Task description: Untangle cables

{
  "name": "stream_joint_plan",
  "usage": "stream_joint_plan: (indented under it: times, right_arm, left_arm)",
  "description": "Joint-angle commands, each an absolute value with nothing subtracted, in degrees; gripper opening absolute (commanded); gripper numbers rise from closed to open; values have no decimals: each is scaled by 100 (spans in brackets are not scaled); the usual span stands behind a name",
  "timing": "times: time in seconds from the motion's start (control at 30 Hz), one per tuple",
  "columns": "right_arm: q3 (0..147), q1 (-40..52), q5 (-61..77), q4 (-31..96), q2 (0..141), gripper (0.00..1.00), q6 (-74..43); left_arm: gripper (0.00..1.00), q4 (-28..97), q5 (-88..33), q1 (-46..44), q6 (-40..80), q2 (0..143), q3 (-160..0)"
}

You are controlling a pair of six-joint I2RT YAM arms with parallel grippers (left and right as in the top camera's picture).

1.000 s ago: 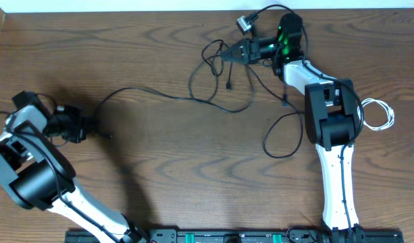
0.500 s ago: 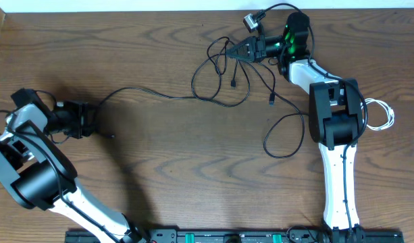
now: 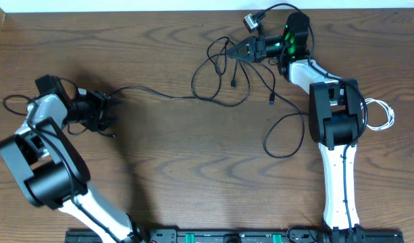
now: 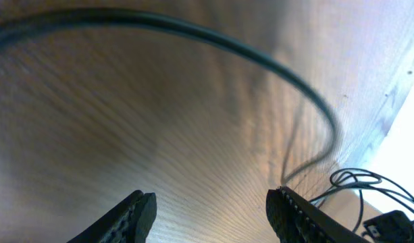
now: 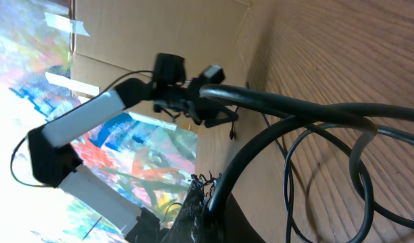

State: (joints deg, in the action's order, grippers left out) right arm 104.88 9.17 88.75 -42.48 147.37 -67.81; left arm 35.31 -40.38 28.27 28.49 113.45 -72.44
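Dark brown wood-grain table (image 3: 193,175), seen from overhead, carrying every item below.

Right arm (image 3: 331,121), white and black, rising from the 5 o'clock edge to 1 o'clock.

Left arm (image 3: 44,162), same make, rising from 7 o'clock to 9 o'clock.

Black cables (image 3: 213,102): loose, overlapping loops at 12 to 1 o'clock. One long strand trails off toward 9 o'clock, and a separate open curve lies at 3 o'clock just beside the right arm.

White cable (image 3: 382,115): a small coil at 3 o'clock, outside the right arm and apart from the black loops.

Right gripper (image 3: 230,54): at 12 o'clock, clenched on a strand of the black cables where the loops gather.

Left gripper (image 4: 210,202): at 9 o'clock, released, with its fingers (image 4: 136,212) spread and bare table between them. The long strand arcs past beyond the fingertips, ungrasped.

Plug (image 3: 231,84): a small dark tip dangling inside the loops below the right gripper.
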Motion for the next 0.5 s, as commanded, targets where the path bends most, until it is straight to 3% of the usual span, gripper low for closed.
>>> stream_joint_plan:
  times: [0.0, 0.47]
  right_arm:
    - [10462, 972, 8910, -4261, 14626, 1, -6724]
    - [10462, 1055, 8908, -4263, 14626, 1, -6722]
  left_arm:
    - [60, 3581, -3273, 2512, 2768, 10742, -7223]
    - [65, 3529, -1706, 725, 3638, 10707, -7220]
